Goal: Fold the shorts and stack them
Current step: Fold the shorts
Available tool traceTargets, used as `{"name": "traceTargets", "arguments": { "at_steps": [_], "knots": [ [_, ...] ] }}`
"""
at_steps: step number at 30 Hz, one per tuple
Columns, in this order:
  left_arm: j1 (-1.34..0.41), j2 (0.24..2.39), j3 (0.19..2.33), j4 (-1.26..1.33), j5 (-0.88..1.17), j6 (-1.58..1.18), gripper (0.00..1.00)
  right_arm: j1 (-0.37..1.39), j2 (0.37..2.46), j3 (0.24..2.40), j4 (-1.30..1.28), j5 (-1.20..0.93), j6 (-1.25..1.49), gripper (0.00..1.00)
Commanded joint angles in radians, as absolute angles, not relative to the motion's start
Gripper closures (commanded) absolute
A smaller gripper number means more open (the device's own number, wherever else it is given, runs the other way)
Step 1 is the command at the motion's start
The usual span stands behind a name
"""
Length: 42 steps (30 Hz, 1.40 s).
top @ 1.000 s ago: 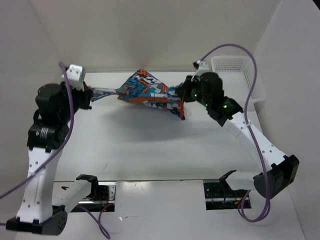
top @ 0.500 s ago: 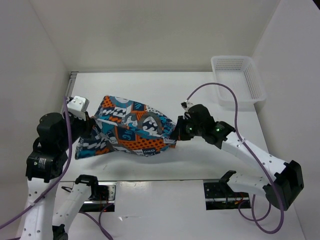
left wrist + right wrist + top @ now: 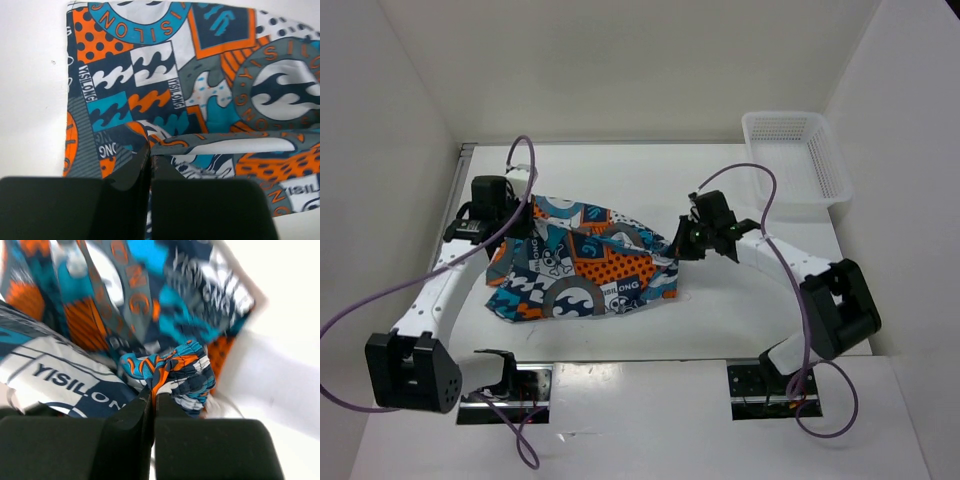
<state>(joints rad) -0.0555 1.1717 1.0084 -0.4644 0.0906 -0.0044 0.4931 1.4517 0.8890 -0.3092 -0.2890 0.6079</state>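
Shorts (image 3: 585, 265) lowered onto table (image 3: 740, 310); left hand (image 3: 150, 152), right hand (image 3: 151, 392) clamped, pinched edges hidden.

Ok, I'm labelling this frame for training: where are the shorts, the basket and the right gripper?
shorts (image 3: 610, 268): top view, on the orange dotted patch in mid-fabric.
basket (image 3: 833, 160): top view, on its right mesh wall.
right gripper (image 3: 152, 395): right wrist view, between the shut fingertips pinching bunched fabric.

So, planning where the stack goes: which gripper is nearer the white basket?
Right. The right gripper pinches the shorts a little way from the basket; the left gripper holds their opposite end, farther off.
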Motion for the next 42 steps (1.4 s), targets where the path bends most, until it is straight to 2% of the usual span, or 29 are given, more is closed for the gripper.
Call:
{"name": "traceTargets", "arguments": {
  "at_steps": [1, 8, 12, 21, 24, 26, 28, 30, 33, 34, 36, 38, 39, 40, 41, 42],
  "knots": [
    [-0.02, 1.213, 1.075, -0.307, -0.023, 0.0, 1.0, 0.41, 1.523, 0.977, -0.224, -0.325, 0.548, 1.0],
    [-0.011, 1.33, 1.097, -0.25, -0.129, 0.0, 1.0, 0.39, 1.81, 1.201, -0.239, -0.36, 0.479, 1.0],
    [-0.011, 1.353, 1.153, -0.216, -0.162, 0.0, 1.0, 0.37, 1.9, 1.288, -0.261, -0.394, 0.479, 1.0],
    [-0.014, 1.407, 1.261, -0.103, -0.307, 0.0, 1.0, 0.333, 1.943, 1.368, -0.294, -0.385, 0.502, 1.0],
    [-0.023, 1.446, 1.261, -0.066, -0.316, 0.0, 1.0, 0.333, 1.973, 1.39, -0.295, -0.385, 0.502, 0.94],
    [-0.023, 1.48, 1.252, -0.022, -0.327, 0.0, 0.95, 0.333, 2.011, 1.422, -0.295, -0.394, 0.502, 0.84],
    [-0.023, 1.526, 1.239, 0.003, -0.327, 0.0, 0.88, 0.333, 2.049, 1.466, -0.295, -0.394, 0.502, 0.8],
    [-0.023, 1.558, 1.253, 0.021, -0.327, 0.0, 0.87, 0.333, 2.074, 1.517, -0.295, -0.379, 0.514, 0.8],
    [-0.023, 1.629, 1.301, 0.066, -0.308, 0.0, 0.78, 0.293, 2.105, 1.572, -0.319, -0.345, 0.549, 0.77],
    [-0.023, 1.656, 1.314, 0.077, -0.308, 0.0, 0.72, 0.273, 2.114, 1.572, -0.319, -0.333, 0.561, 0.66],
    [-0.023, 1.692, 1.345, 0.089, -0.299, 0.0, 0.49, 0.264, 2.114, 1.585, -0.328, -0.324, 0.583, 0.56],
    [-0.023, 1.715, 1.374, 0.078, -0.308, 0.0, 0.4, 0.253, 2.088, 1.585, -0.348, -0.324, 0.583, 0.49],
    [-0.023, 1.735, 1.385, 0.052, -0.322, 0.0, 0.33, 0.253, 2.073, 1.585, -0.348, -0.305, 0.583, 0.37],
    [-0.023, 1.746, 1.402, 0.029, -0.331, 0.0, 0.3, 0.253, 2.054, 1.575, -0.357, -0.278, 0.592, 0.3],
    [-0.023, 1.758, 1.426, -0.006, -0.342, 0.0, 0.28, 0.253, 2.005, 1.542, -0.357, -0.261, 0.592, 0.15],
    [-0.002, 1.781, 1.487, -0.097, -0.342, 0.0, 0.28, 0.253, 1.976, 1.519, -0.347, -0.244, 0.603, 0.12]
  ]
}}
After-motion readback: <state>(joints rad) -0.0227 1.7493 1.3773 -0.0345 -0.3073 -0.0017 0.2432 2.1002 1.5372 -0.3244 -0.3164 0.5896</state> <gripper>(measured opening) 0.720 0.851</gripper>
